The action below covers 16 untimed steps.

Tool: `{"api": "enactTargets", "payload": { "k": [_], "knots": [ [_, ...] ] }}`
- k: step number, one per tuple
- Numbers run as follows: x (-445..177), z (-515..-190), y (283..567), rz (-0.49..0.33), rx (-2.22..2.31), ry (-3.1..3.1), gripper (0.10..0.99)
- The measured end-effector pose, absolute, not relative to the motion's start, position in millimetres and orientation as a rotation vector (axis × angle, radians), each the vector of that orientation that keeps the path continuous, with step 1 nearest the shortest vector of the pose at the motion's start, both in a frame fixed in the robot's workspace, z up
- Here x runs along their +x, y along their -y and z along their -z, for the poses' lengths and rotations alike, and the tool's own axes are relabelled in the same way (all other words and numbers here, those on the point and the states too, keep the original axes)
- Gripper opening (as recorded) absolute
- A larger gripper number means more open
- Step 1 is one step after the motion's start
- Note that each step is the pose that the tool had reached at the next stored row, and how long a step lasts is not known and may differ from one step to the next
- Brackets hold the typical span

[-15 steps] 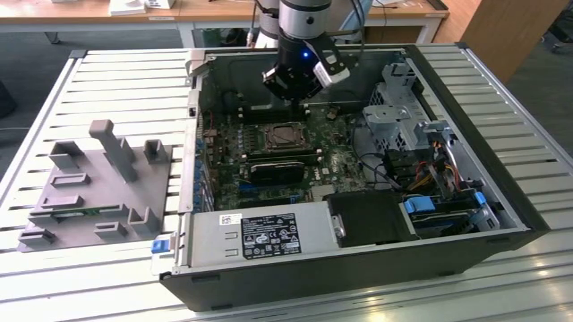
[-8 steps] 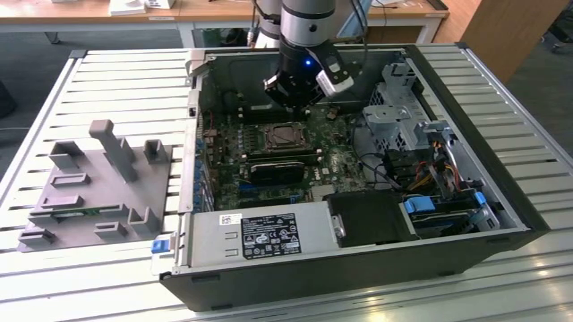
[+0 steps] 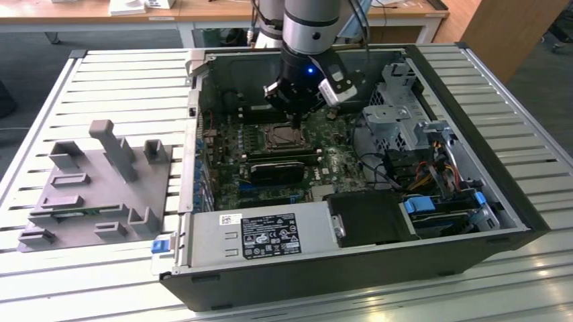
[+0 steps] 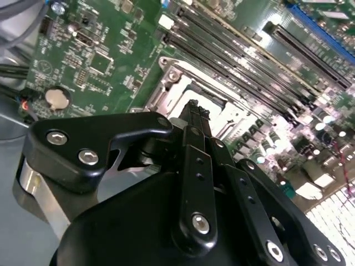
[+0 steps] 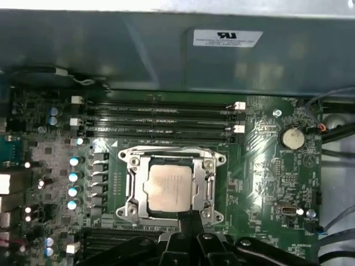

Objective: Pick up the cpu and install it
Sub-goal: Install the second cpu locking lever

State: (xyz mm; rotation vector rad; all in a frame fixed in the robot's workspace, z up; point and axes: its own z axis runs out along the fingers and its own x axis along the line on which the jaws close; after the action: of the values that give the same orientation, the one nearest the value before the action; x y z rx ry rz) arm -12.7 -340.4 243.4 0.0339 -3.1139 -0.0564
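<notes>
Cpu (image 5: 169, 187) in socket (image 5: 171, 185), just beyond fingers (image 5: 189, 219)

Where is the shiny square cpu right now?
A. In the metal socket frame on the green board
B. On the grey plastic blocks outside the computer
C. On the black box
A: in the first wrist view the cpu lies inside the socket frame on the motherboard.
</notes>
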Motion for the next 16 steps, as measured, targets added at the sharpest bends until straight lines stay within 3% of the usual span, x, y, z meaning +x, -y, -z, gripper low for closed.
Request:
{"api": "enactTargets", "payload": {
  "k": [16],
  "knots": [
    [-16.7, -234.9, 362.1, 0.060, 0.034, 3.107, 0.106]
  ]
}}
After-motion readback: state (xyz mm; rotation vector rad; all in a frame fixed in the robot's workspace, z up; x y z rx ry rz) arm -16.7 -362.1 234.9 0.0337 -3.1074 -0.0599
